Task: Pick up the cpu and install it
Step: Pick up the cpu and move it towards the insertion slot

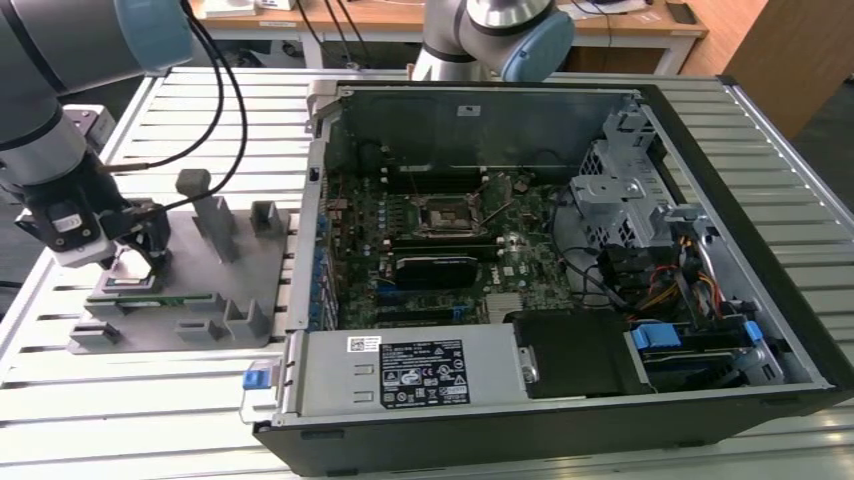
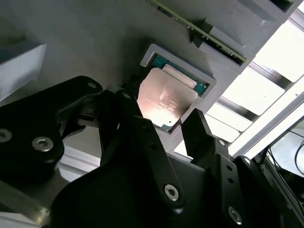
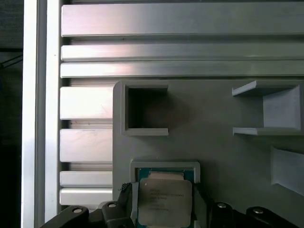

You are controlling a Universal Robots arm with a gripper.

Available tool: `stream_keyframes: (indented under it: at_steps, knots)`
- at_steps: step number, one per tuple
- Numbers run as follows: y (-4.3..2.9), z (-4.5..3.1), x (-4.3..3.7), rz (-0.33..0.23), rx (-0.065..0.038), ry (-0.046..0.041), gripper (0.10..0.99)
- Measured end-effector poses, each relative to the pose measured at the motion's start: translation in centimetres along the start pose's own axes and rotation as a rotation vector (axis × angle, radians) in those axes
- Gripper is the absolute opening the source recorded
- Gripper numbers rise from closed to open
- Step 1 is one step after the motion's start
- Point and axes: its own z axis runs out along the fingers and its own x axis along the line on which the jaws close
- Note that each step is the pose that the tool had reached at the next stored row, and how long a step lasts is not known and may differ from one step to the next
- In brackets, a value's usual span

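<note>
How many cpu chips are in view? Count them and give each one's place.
1. The cpu lies in a pocket of the grey fixture block, right at the end effector. Others may sit hidden inside the computer case.

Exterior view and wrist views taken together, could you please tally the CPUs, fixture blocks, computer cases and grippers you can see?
cpu: 1
grey fixture block: 1
computer case: 1
gripper: 1
Total: 4
</note>
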Motion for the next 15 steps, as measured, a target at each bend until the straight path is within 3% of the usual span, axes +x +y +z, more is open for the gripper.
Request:
stream_keyframes:
  at_steps: [3,14,15]
  knots:
    - [0.0,0.04,0.0,0.0,0.0,0.0002,0.576]
    - [0.01,0.06,-0.24,0.0,0.0,-0.0001,0.588]
    - [0.0,0.05,-0.25,0.0,0.0,0.0,0.647]
